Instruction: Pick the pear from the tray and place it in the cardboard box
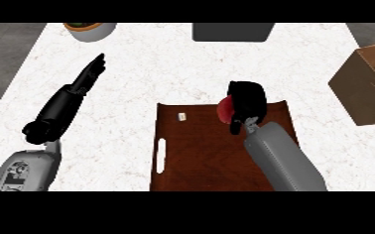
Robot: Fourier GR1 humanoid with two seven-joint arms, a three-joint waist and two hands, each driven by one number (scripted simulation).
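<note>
A red pear (224, 109) shows only as a red sliver at the far edge of the dark brown wooden tray (198, 153). My right hand (245, 101) is curled round it from the right and hides most of it. Whether the pear still rests on the tray I cannot tell. The brown cardboard box (357, 85) stands at the counter's right edge, well to the right of the hand. My left hand (91, 74) lies open on the white counter at the left, fingers straight and pointing away.
A small pale tag (181, 116) lies on the tray near its far left corner. At the back stand a grey pot with a plant (89, 29) on the left and a dark grey block (233, 31) in the middle.
</note>
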